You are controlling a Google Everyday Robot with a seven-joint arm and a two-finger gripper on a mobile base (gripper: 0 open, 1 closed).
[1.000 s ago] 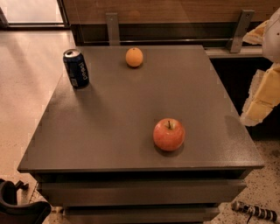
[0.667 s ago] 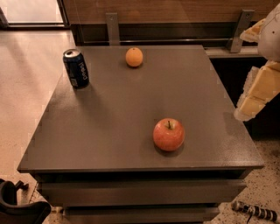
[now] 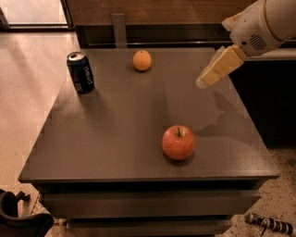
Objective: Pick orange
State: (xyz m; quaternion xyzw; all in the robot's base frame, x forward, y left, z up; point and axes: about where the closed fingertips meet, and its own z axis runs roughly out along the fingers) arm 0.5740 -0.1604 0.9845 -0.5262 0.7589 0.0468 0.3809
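Tool (image 3: 205,81) hovers well right of orange (image 3: 142,60); blue can's (image 3: 80,72) white lettering illegible.

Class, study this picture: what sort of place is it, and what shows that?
Likely an indoor office or lab break area: a grey table holding a soda can, orange and apple, a polished floor, wood panelling behind. The gripper hovers above the table's right side.
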